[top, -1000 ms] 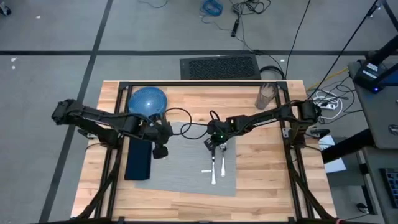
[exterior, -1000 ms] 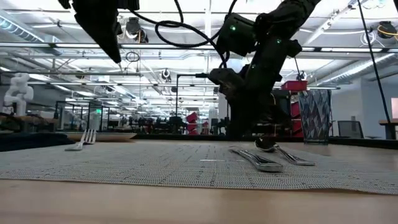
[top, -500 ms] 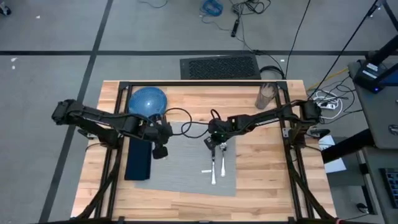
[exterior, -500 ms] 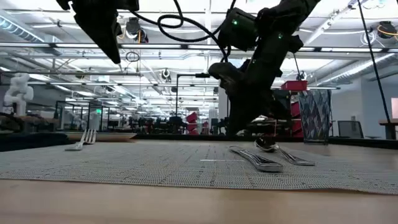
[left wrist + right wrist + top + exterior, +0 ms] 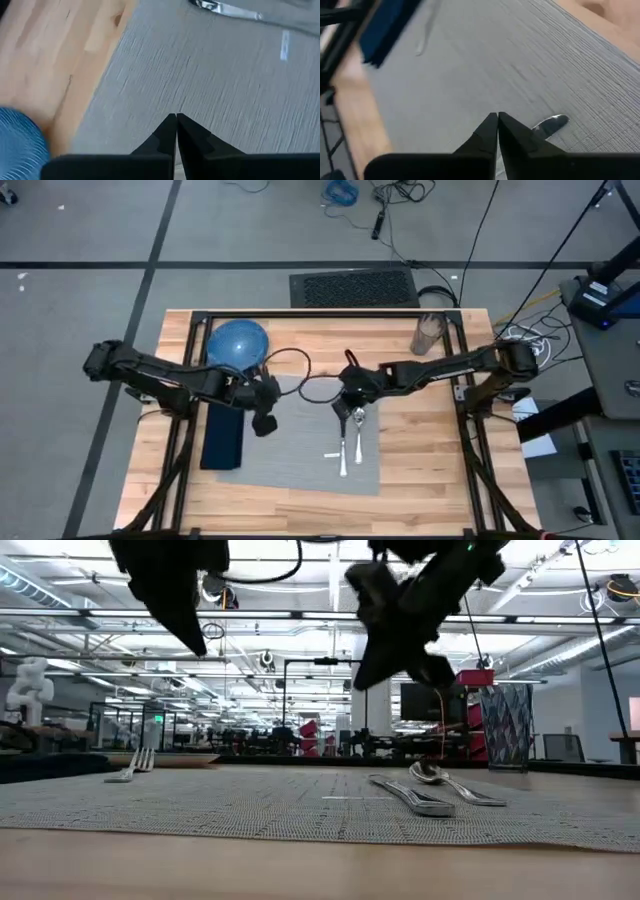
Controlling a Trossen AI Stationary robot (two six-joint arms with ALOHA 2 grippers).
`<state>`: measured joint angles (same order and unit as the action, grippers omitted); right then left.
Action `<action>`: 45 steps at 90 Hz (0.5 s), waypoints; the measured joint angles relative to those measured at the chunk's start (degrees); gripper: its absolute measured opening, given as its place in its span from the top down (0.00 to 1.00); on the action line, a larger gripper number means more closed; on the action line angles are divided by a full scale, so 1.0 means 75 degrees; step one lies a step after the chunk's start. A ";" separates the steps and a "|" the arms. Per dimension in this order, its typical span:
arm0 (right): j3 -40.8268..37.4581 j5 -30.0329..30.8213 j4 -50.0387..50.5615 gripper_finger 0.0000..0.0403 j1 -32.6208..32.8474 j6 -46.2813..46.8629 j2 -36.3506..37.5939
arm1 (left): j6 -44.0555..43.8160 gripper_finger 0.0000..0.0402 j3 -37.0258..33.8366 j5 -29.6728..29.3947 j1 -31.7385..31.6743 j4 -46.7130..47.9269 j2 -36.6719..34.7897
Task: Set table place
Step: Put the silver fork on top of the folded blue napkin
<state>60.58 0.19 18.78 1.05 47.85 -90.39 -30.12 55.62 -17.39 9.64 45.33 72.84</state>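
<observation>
The blue dish sits at the far left part of the table. Nothing shows inside it. A clear glass stands at the far right part of the table, and I cannot tell if anything is in it.

The grey placemat lies flat in the middle of the table. A spoon and a knife lie side by side on its right part. A dark blue napkin lies along the left edge of the placemat, and a fork rests on the placemat beside it.

The left gripper hangs over the left part of the placemat. Its fingers are pressed together and hold nothing. The right gripper hangs above the knife's blade end. Its fingers are together too, with nothing between them.

One second ago the right gripper was low, down by the spoon. Now it has gone up, well above the placemat. The spoon and knife have stayed where they were. The left gripper has moved only a little.
</observation>
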 joint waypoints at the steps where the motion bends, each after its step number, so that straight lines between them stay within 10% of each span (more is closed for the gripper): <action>1: 0.0000 -0.0001 0.0014 1.00 0.0004 -0.0032 0.0045 | -0.0194 1.00 -0.0034 -0.0035 -0.0027 -0.0015 0.0000; 26: 0.0003 0.0323 0.1588 1.00 -0.0034 -0.0757 0.1000 | -0.5895 1.00 -0.0746 -0.0111 -0.0724 0.0361 0.0099; 45: 0.0003 0.1212 0.3195 1.00 -0.0033 -0.0934 0.1255 | -0.7955 1.00 -0.0796 0.0092 -0.1267 0.1423 0.0958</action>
<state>60.60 9.28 42.74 0.80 40.84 -80.97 -89.79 49.65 -16.70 0.14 56.00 80.02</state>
